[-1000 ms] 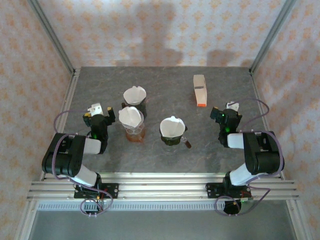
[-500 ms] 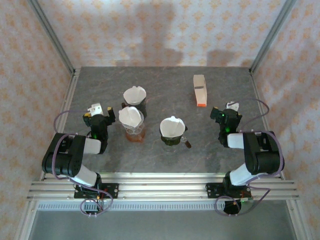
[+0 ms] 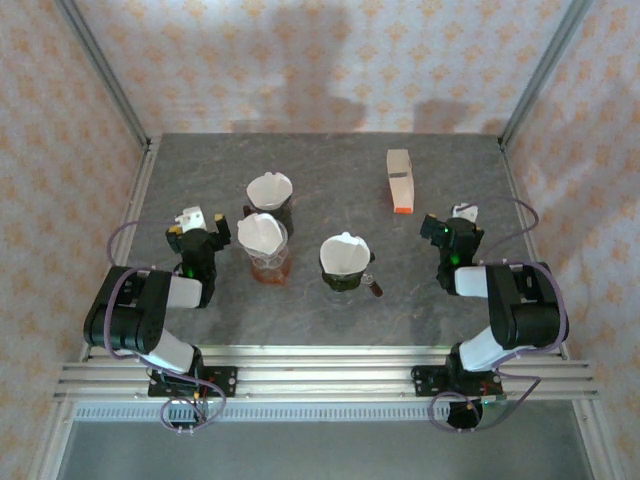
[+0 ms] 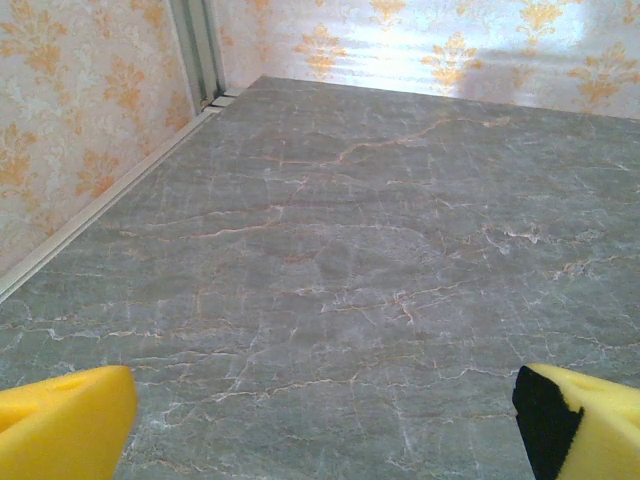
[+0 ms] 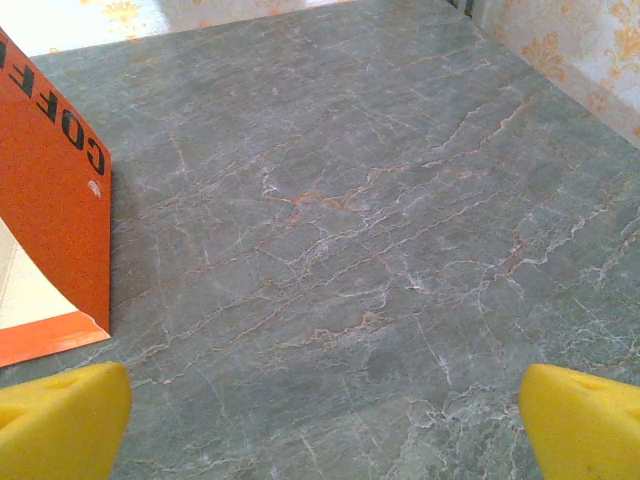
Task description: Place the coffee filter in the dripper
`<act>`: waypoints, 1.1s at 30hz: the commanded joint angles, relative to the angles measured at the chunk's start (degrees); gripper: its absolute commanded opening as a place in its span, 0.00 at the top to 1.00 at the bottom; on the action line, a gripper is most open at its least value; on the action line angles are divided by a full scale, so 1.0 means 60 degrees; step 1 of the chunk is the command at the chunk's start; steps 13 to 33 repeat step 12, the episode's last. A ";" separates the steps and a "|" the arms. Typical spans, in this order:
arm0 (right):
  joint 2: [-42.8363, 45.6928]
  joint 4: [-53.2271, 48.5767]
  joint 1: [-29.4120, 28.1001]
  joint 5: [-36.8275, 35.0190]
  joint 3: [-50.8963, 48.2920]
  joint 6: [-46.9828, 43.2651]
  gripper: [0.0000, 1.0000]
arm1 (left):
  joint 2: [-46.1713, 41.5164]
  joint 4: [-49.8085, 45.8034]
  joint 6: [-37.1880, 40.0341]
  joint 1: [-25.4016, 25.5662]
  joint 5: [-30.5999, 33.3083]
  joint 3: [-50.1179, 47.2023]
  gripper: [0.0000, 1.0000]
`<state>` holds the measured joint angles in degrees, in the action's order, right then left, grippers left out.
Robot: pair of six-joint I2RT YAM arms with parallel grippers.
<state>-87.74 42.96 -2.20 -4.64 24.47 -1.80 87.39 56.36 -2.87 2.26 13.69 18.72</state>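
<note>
Three drippers stand mid-table in the top view, and a white paper coffee filter sits in each. One is a black dripper (image 3: 270, 195) at the back, one an amber dripper (image 3: 264, 248) in front of it, and one a black dripper with a handle (image 3: 344, 263) to their right. My left gripper (image 3: 197, 222) hovers above the table, left of the amber dripper. Its yellow fingertips (image 4: 60, 420) stand wide apart over bare table, open. My right gripper (image 3: 455, 222) rests at the right, also open, with nothing between its fingertips (image 5: 585, 420).
An orange and white coffee filter box (image 3: 399, 180) lies at the back right, and its orange side (image 5: 50, 200) is just left of my right gripper. Metal frame posts (image 3: 110, 85) and patterned walls bound the grey marble table (image 3: 330, 320).
</note>
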 commanded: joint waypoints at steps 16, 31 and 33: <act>0.0085 0.0333 0.0029 0.0005 -0.0101 -0.0105 0.01 | 0.0039 -0.0077 0.0237 0.0062 0.0007 0.0190 0.00; 0.0085 0.0333 0.0029 0.0005 -0.0101 -0.0105 0.01 | 0.0039 -0.0077 0.0237 0.0062 0.0007 0.0190 0.00; 0.0085 0.0333 0.0029 0.0005 -0.0101 -0.0105 0.01 | 0.0039 -0.0077 0.0237 0.0062 0.0007 0.0190 0.00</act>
